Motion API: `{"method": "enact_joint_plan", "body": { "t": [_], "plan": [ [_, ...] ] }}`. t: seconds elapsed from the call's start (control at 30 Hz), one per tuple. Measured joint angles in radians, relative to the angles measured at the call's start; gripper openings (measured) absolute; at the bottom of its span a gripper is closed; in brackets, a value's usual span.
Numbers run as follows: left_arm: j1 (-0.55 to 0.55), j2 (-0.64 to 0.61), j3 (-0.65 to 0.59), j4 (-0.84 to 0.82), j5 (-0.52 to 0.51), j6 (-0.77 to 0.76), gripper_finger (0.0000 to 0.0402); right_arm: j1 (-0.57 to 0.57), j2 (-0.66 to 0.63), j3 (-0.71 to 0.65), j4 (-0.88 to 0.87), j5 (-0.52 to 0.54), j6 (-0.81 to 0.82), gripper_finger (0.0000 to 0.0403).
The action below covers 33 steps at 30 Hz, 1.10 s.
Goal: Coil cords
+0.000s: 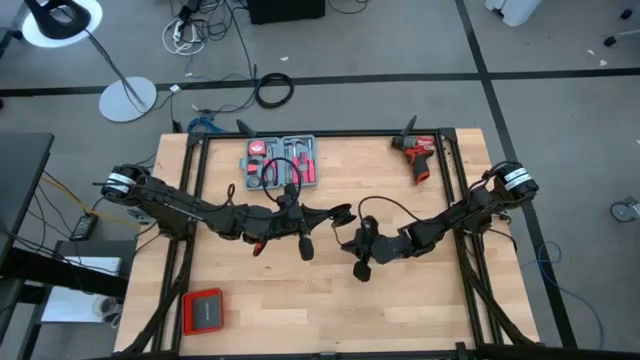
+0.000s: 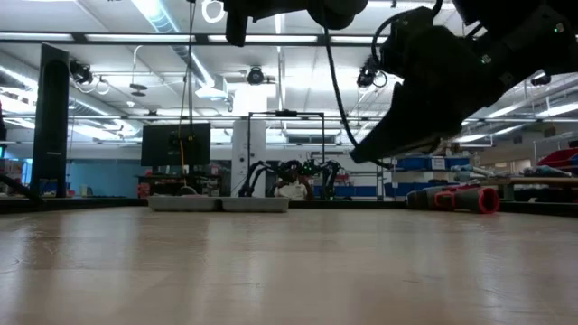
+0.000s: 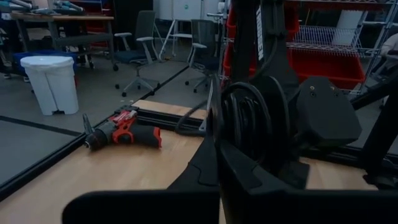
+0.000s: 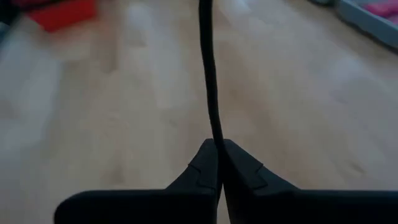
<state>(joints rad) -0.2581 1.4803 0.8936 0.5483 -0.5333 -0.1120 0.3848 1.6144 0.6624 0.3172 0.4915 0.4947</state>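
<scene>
The thin black cable (image 3: 249,118) shows in the left wrist view as several loops standing just beyond my left gripper (image 3: 217,155), which is shut on it. In the high view my left gripper (image 1: 338,213) is over the table's middle. My right gripper (image 1: 350,243) is close beside it on the near side. My right gripper (image 4: 216,149) is shut on a single strand of the cable (image 4: 208,74). In the low view only my right gripper shows, above the table, and a strand (image 2: 336,90) runs up from it. The plug block does not show. My left gripper pinches the bundle of cable loops at their lower part (image 3: 231,140) between its two fingers. The loops stand up beyond the fingertips, clear of the table. My right gripper pinches one strand of the cable (image 4: 215,138) between its fingertips. The strand runs straight away from the fingers, clear of the table.
A grey tool case (image 1: 280,162) with red tools lies at the far middle. A red drill (image 1: 418,155) lies at the far right and also shows in the left wrist view (image 3: 124,134). A red-and-black box (image 1: 203,310) sits near the front left.
</scene>
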Motion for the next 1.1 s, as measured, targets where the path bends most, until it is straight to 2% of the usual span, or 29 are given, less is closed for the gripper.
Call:
{"method": "enact_joint_plan", "body": {
  "t": [0.37,0.47,0.63,0.83,1.1],
  "plan": [
    [-0.007,0.0,0.0,-0.085,0.009,-0.012,0.0,0.023,-0.345,0.0,-0.455,0.21,0.08,0.0002],
    [-0.007,0.0,0.001,-0.123,0.009,-0.026,0.0,0.035,-0.44,0.0,-0.523,0.256,0.089,0.0002],
    [-0.007,0.0,0.001,-0.136,0.01,-0.026,0.0,0.06,-0.553,0.001,-0.53,0.287,0.06,0.0002],
    [-0.007,0.0,0.001,-0.163,-0.007,-0.024,0.0,0.097,-0.594,0.057,-0.497,0.302,-0.006,0.0002],
    [-0.006,0.0,0.001,-0.165,-0.027,-0.024,0.0,0.124,-0.493,0.197,-0.428,0.27,-0.131,0.0002]
  ]
}}
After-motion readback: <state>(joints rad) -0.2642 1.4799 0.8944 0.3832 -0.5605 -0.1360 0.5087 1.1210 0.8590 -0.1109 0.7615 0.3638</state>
